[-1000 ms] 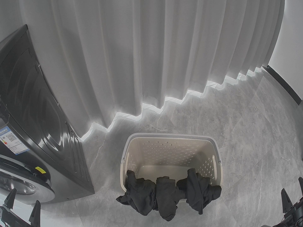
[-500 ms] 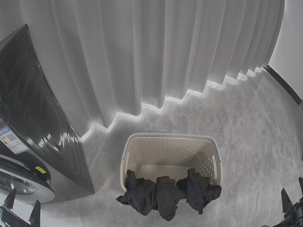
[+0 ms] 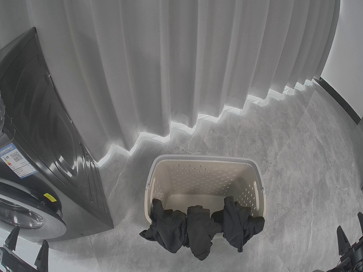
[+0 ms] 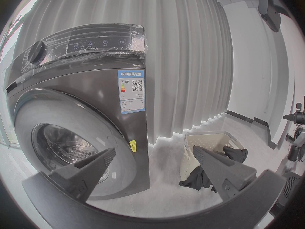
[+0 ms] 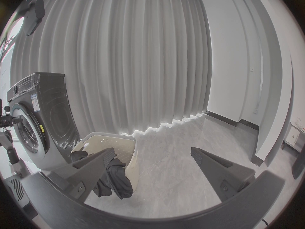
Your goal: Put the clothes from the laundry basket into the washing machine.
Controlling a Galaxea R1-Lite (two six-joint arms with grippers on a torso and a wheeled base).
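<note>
Clothes point(image 3: 200, 227): dark garments, approx. three bunches, slung over the near rim of the laundry basket point(image 3: 204, 157), part hanging outside toward the robot, part inside. Prob. draped that way so a pincer coming from the robot's side gets cloth w/o reaching deep past the wall. Rest of the basket: pale bottom and perforated walls showing, nothing else in it that I can see. It stands on the grey floor point(image 3: 302, 152), near the curtain point(image 3: 189, 57), to the right of the washing machine point(image 3: 49, 133), w/ a strip of floor btw them.

Washer: front-loader, round door point(image 4: 38, 112) looks shut. The drum point(image 4: 63, 145) behind the glass looks bare, tho only part shows. So nothing loaded yet, and the door needs opening first, in my judgement.

Left gripper point(image 4: 153, 150): fingers spread wide, holding nothing, low in front of the washer door, handy for opening it. Right gripper point(image 5: 151, 150): also spread wide, empty, low and off to the basket's right, well apart from the cloth. Task looks to be at its start.
</note>
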